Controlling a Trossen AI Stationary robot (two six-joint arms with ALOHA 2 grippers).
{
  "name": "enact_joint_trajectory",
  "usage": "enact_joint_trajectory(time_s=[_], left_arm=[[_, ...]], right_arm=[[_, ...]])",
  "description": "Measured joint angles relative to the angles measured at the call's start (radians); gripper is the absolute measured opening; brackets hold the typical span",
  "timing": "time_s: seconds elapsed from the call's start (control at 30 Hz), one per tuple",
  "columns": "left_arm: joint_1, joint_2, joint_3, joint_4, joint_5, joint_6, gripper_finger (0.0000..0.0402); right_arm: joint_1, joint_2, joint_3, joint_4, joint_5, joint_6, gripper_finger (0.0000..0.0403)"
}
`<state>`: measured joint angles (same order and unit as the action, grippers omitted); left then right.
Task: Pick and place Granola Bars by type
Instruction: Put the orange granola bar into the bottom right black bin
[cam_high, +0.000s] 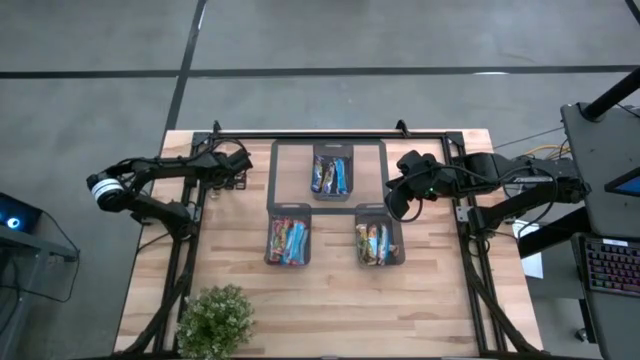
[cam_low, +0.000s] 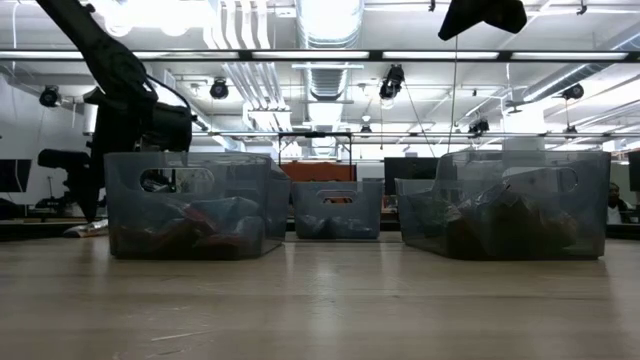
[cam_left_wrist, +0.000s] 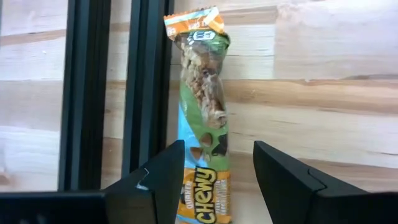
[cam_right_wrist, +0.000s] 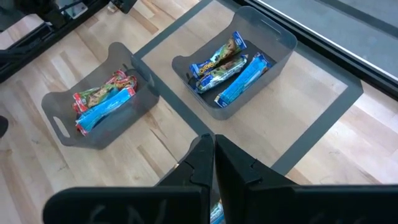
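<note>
Standing at the near edge of the wooden table (cam_high: 330, 300), I first meet a small leafy plant (cam_high: 214, 318) at the front left corner. Past it sit two grey bins side by side: the front left bin (cam_high: 288, 241) holds red-and-blue and blue bars (cam_right_wrist: 102, 102), the front right bin (cam_high: 379, 242) holds brownish-gold bars (cam_high: 374, 243). Their wrappers lie roughly front to back, though the printing is too small to read from above. From table height the bin walls cloud everything inside into dim shapes.

Farther back, a third bin (cam_high: 332, 172) rests inside a grey rectangular frame (cam_high: 328, 146), with blue bars (cam_right_wrist: 231, 70) lying lengthwise along it.

The right gripper (cam_high: 405, 195) hangs just beside the front right bin, its two fingers (cam_right_wrist: 200, 163) pressed tightly together with nothing between them. Its own body cuts off that bin in its wrist camera.

At the far left, the left gripper (cam_left_wrist: 214, 171) sits low over the table beside a black rail (cam_left_wrist: 99, 93), fingers spread apart on either side of a single granola bar (cam_left_wrist: 202, 99). That bar lies flat on the wood, running straight away from the gripper, parallel with the rail, its orange crimped end farthest off. Its near end is cut off from sight, and I cannot tell whether the fingers touch the wrapper. From overhead, the arm hides most of this bar.
</note>
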<state>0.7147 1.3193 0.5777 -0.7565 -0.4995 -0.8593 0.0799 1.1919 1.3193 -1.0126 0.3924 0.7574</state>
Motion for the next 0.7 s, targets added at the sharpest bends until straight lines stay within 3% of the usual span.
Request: enact_joint_trajectory(time_s=[0.7], left_arm=[[0.016, 0.005, -0.044, 0.026, -0.015, -0.013, 0.0174]], right_arm=[[0.000, 0.000, 0.000, 0.000, 0.000, 0.014, 0.0008]])
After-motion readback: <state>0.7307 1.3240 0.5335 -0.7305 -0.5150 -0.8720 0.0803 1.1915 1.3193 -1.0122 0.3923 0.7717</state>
